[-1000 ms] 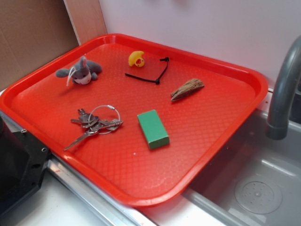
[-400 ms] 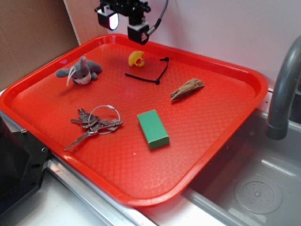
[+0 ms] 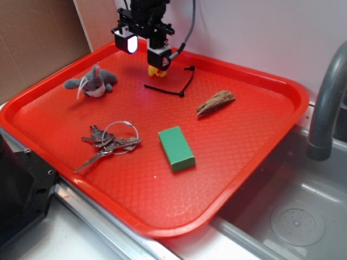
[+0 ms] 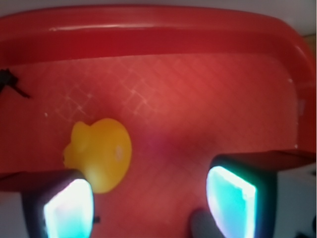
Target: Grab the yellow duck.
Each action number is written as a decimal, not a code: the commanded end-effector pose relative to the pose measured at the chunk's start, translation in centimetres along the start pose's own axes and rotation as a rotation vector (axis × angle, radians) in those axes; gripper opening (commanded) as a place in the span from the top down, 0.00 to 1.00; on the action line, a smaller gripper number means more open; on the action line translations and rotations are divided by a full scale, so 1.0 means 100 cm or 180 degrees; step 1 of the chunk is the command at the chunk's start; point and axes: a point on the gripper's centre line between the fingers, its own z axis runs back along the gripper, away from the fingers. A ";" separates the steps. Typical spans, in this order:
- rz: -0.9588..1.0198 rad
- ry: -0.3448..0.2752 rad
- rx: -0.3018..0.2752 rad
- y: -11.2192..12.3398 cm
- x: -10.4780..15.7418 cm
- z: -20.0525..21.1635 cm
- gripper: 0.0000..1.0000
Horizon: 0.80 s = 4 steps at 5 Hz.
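The yellow duck (image 3: 156,71) lies on the red tray (image 3: 162,230) near its far rim, mostly hidden in the exterior view behind one finger. My gripper (image 3: 144,51) hangs just above it, open, fingers spread wide. In the wrist view the duck (image 4: 101,153) sits off to the left, just ahead of the left fingertip (image 4: 67,208) and partly under it. The right fingertip (image 4: 230,201) stands well apart from it over bare tray. Nothing is held between the jaws (image 4: 148,206).
On the tray also lie a grey plush animal (image 3: 92,82), a black zip tie (image 3: 173,86), a piece of wood (image 3: 216,102), a bunch of keys (image 3: 111,142) and a green block (image 3: 176,148). A grey faucet (image 3: 325,103) and sink (image 3: 293,216) are to the right.
The gripper came into view from the top and dropped down over the duck, now covering most of it. Nothing on the tray has moved.
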 end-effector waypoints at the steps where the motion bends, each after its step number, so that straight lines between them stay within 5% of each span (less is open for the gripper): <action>1: -0.0037 0.0003 -0.0068 -0.005 0.017 -0.005 0.00; 2: 0.0035 0.0220 -0.0022 -0.001 0.014 -0.022 0.81; 3: 0.0068 0.0267 0.0006 0.001 0.011 -0.024 1.00; 4: 0.0122 0.0186 0.0111 0.007 0.009 -0.005 1.00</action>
